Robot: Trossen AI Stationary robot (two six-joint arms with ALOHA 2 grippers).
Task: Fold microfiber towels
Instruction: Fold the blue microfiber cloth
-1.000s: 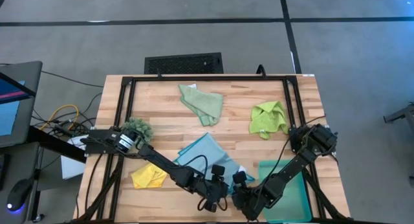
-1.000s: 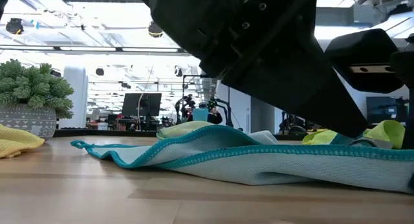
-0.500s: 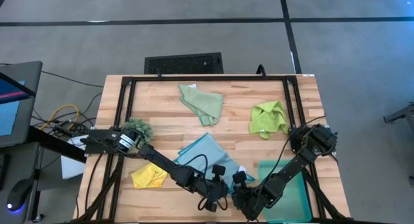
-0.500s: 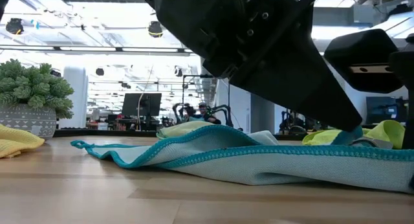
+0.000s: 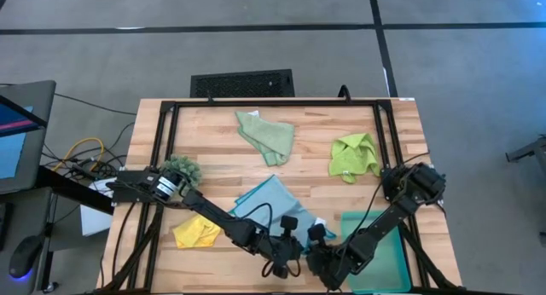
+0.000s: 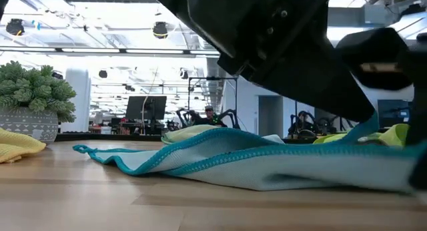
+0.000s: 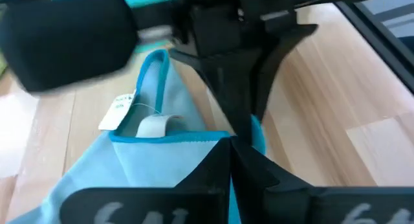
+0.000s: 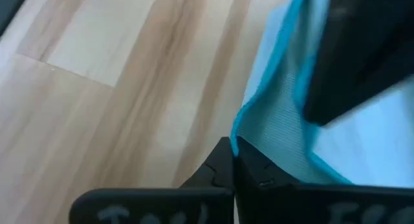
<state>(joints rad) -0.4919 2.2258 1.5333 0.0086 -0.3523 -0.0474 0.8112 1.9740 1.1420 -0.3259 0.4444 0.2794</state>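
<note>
**Both corners pinched, fold to come**

The light blue towel (image 5: 271,203) lay at the tabletop's (image 5: 213,150) near edge. We had left gripper (image 5: 290,241) and right gripper (image 5: 317,244) jaws clamped on its near edge; next, we judged, lift and carry it over.

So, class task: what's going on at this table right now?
Both arms are working on the light blue towel at the near edge of the table. The left claw and the right claw are each shut on its edge. The yellow towel, sage green towel and lime green towel lie crumpled, untouched.
</note>
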